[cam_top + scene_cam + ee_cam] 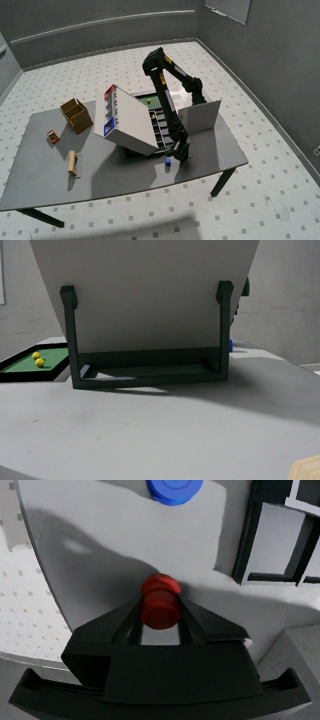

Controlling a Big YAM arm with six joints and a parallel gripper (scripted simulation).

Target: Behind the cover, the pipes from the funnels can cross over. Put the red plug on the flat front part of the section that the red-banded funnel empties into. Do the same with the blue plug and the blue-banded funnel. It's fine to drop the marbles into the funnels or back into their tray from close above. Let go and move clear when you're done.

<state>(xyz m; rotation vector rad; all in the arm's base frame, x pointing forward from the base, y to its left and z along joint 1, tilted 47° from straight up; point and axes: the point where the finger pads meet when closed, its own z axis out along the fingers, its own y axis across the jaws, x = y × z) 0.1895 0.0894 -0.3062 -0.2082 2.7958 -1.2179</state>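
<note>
My gripper (160,598) is shut on the red plug (160,611) (182,161), low over the table near its front edge. The blue plug (167,162) (175,489) (230,345) stands on the table beside it. The tilted cover box has a red-banded funnel (109,92) at its far end and a blue-banded funnel (109,126) at its near end. The row of sections (246,555) lies at the foot of the box; one yellow marble (153,116) is in a section near the far end. Another marble (148,100) shows on the green tray (155,102). The pipes are hidden.
An upright grey panel (200,117) stands right of the sections, close to the arm. A cardboard box (80,120), an orange meter (53,136) and a wooden block shape (72,163) are on the left part of the table. Dark stand legs (224,338) hold the cover box.
</note>
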